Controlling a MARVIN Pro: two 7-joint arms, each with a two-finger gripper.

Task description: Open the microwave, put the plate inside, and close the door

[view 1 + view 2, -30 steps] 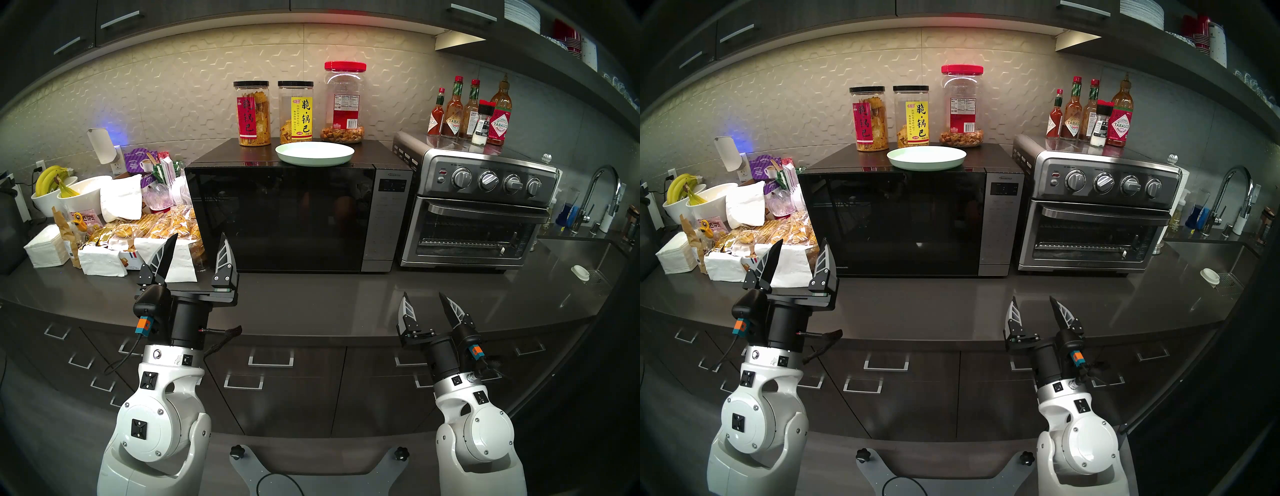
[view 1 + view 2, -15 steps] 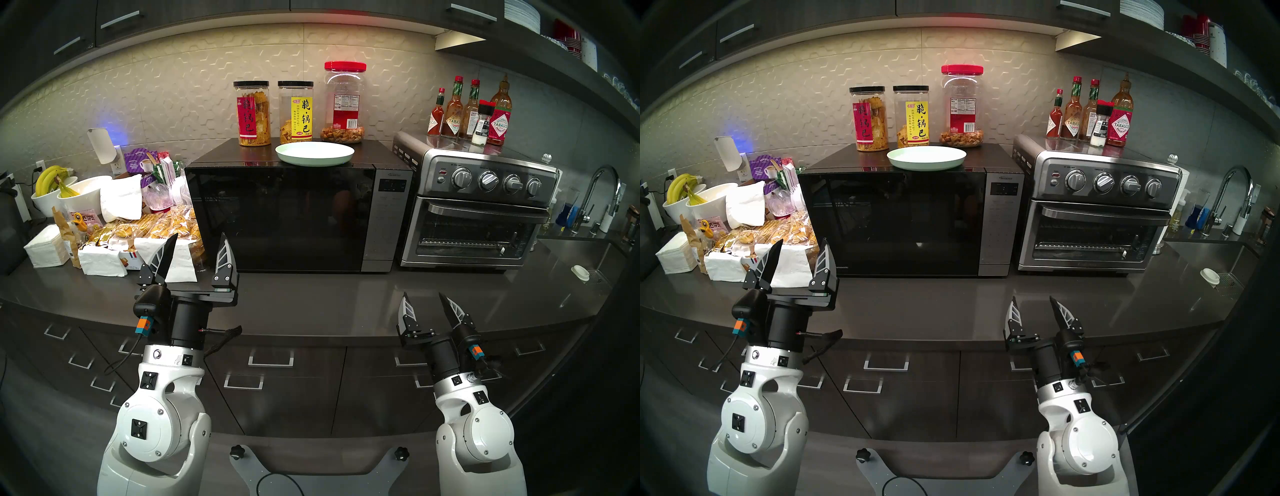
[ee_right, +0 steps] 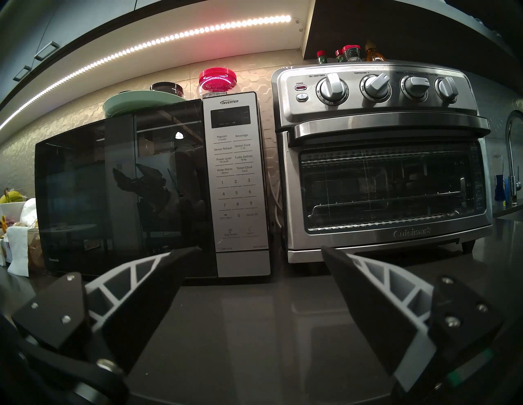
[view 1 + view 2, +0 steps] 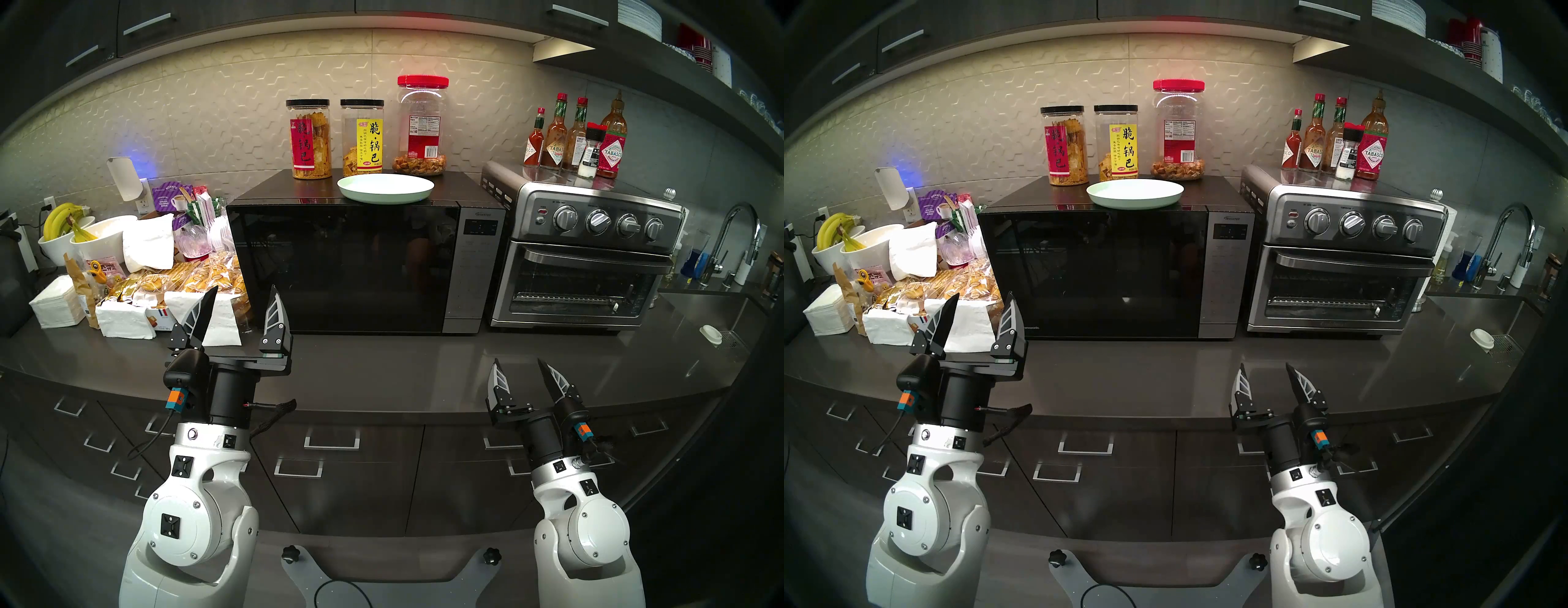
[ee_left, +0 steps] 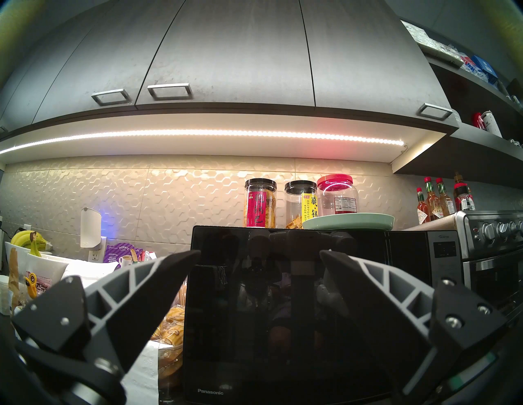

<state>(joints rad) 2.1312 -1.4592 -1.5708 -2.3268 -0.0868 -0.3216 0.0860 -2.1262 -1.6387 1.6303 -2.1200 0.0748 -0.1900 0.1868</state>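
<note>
1. A dim kitchen under a cabinet light strip, with a dark grey tabletop [image 4: 403, 373] running the width of the view and drawers below.
2. The microwave [image 4: 365, 263] stands at the centre back, its door [image 4: 343, 267] flat shut. Nothing of the task is done yet; opening is the step in hand.
3. The plate [image 4: 385, 189], pale mint green, sits on the microwave's roof near the front edge, just ahead of three snack jars [image 4: 365, 136].
4. The left claw [image 4: 242, 312] hovers in front of the door's lower left corner, fingers spread wide and holding nothing. It is clear of the glass.
5. The right claw [image 4: 522, 373] hangs lower over bare tabletop, also spread and empty, aimed at the gap between the silver control panel [image 3: 236, 181] and the toaster oven [image 4: 585, 254].
6. I see no handle on the door. The right wrist view shows a "Door Open" key low on the panel, so my read is that the next move is a fingertip press there.
7. Room looks generous in front: open tabletop ahead of both ovens. The left side is tight, with snack packets [image 4: 182, 284] crowding the microwave's left wall, where I'd expect the door to swing.
8. Lifting the plate needs care, since the jars stand close behind its rim.
</note>
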